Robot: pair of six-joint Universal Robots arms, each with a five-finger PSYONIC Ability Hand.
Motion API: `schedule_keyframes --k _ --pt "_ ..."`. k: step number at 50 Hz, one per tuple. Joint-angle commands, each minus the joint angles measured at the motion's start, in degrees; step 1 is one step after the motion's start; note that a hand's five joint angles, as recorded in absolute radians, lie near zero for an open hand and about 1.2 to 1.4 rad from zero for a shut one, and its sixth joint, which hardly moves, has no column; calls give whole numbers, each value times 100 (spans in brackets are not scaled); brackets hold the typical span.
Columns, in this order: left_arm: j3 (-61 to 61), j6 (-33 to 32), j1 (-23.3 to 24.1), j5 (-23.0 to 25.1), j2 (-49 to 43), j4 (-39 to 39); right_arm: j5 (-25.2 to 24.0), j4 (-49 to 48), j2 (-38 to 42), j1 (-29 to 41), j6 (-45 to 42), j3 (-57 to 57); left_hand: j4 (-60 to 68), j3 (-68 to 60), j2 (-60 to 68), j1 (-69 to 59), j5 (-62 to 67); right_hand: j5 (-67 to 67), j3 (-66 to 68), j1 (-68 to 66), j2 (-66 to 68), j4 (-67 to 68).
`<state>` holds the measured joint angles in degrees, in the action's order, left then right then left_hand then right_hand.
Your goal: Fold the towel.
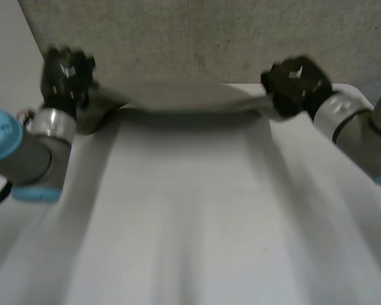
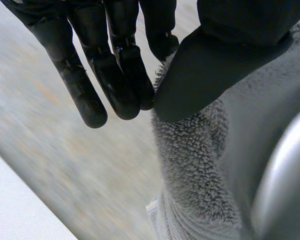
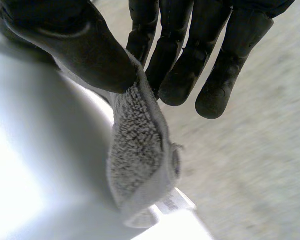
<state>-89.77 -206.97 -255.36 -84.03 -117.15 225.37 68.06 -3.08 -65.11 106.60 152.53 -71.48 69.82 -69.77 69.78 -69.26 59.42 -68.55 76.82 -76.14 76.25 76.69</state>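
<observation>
The pale grey towel (image 1: 190,210) hangs stretched between my two hands, its near edge sagging slightly in the middle and the rest stretching away from the camera. My left hand (image 1: 66,73) holds the near left corner. In the left wrist view its thumb and fingers (image 2: 115,70) pinch the fluffy towel edge (image 2: 195,165). My right hand (image 1: 295,79) holds the near right corner. In the right wrist view its thumb (image 3: 75,45) presses the bunched corner (image 3: 140,150) against the fingers, and a small white label (image 3: 172,202) hangs below.
A strip of the white table (image 1: 349,89) shows behind the right hand. A grey speckled wall (image 1: 190,38) lies beyond the far edge. Both arms reach forward to the towel's near corners.
</observation>
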Motion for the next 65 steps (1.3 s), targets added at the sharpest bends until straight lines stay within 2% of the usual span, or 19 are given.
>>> schedule_keyframes --k 1,7,14,16,17,19,27,37,48,52,55,56,58,59,61,65 --pt "-1111 -36 -137 518 -115 59 -118 -8 51 19 -740 -1191 1018 -1023 1022 -1074 1058 -145 318 -386 375 331" --pt "-1605 -89 -189 642 -212 24 -30 -26 51 -34 -1356 -1859 1018 -1023 1022 -1074 1058 -145 318 -386 375 331" --pt "-1676 -546 -207 633 -212 50 -38 -113 -54 -130 -1375 -2422 1018 -1023 1022 -1074 1058 -145 318 -386 375 331" --pt "-1641 -765 -277 607 -221 68 -38 -140 -80 -200 -1375 -2502 -201 196 -196 145 -161 -145 318 -386 375 331" --pt "-1641 -766 -277 607 -221 68 -30 -201 -133 -253 -1375 -2581 -208 203 -204 152 -168 -145 318 -386 375 331" --pt "-1632 -853 -356 598 -230 77 -30 -245 -177 -306 -1375 -2634 -1112 1107 -1108 1056 -1072 -145 318 -386 375 331" --pt "-1632 -880 -523 572 -273 199 -47 -403 -230 -631 -1357 -2687 -2208 2203 -2203 2152 -2167 -145 318 -386 375 331" --pt "-1658 -871 -848 563 -361 323 -47 -448 -221 -684 -1348 -2704 -2210 2205 -2205 2154 -2170 -145 318 -386 375 331" --pt "-1816 -854 -822 642 -291 165 -47 -456 -212 -667 -1348 -2749 -2176 2171 -2172 2120 -2136 -145 318 -386 375 331" --pt "-1860 -854 -822 704 -177 -99 -65 -465 -204 -667 -1348 -2757 -2260 2255 -2256 2204 -2220 -145 318 -386 375 331" --pt "-1852 -836 -875 974 94 -772 -65 -465 -204 -676 -1348 -2757 -2678 2673 -2674 2622 -2638 -145 318 -386 375 331" --pt "-1852 -836 -875 976 96 -776 -65 -474 -204 -676 -1348 -2757 -2680 2675 -2676 2625 -2640 -145 318 -386 375 331" --pt "-1808 -810 -1006 1387 262 -1554 -47 -509 -195 -676 -1348 -2757 -3483 3478 -3479 3427 -3443 -145 318 -386 375 331" --pt "-1808 -810 -1007 1389 263 -1558 -47 -535 -195 -684 -1340 -2757 -3488 3483 -3484 3432 -3448 -145 318 -386 375 331" --pt "-1781 -801 -1147 1722 307 -2066 -38 -544 -195 -684 -1304 -2757 -4141 4136 -4137 4085 -4101 -145 318 -386 375 331" --pt "-1764 -801 -1191 1793 272 -2147 -64 -535 -186 -676 -1085 -2740 -4345 4340 -4341 4289 -4305 -145 318 -386 375 331"
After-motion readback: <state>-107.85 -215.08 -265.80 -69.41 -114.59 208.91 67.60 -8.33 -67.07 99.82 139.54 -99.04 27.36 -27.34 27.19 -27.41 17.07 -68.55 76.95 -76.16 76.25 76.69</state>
